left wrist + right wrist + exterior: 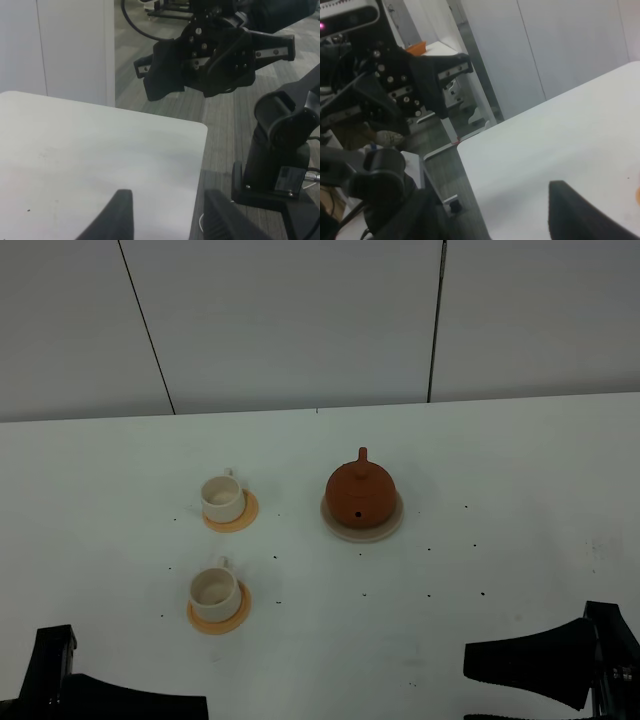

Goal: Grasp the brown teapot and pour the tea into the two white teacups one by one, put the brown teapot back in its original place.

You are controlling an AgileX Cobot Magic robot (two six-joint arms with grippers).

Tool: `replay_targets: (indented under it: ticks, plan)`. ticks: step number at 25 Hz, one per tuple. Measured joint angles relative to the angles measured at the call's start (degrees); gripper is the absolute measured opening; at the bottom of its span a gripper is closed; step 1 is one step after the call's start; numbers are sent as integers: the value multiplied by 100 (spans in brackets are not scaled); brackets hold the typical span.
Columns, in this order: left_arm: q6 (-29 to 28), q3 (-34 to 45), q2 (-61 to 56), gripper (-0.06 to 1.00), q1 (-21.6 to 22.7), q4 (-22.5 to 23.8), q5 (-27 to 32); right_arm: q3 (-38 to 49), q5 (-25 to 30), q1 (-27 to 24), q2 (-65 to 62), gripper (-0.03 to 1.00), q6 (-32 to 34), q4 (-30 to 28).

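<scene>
So the teapot [362, 495] sat on its saucer [365, 534] ahead and inward of the right gripper [470, 688], jaws about half open and empty, slightly closer than the left gripper [170, 212].

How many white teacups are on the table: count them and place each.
2. One white teacup sits on an orange coaster left of the brown teapot; the other teacup sits on its own coaster nearer the camera. None seems hidden.
</scene>
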Motion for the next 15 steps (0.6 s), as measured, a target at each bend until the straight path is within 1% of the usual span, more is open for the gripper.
replay_targets:
  ticks: [3,7,12,15]
  plan:
    - [0,0,0,40,0,0,0,0,-29,0,0,48,37,-34]
    - [18,0,0,40,0,6,0,0,-239,0,0,48,37,-171]
    - [19,0,0,40,0,292,0,0,-252,-13,0,48,20,-194]
    - [24,0,0,40,0,319,0,0,-227,-204,0,48,26,-288]
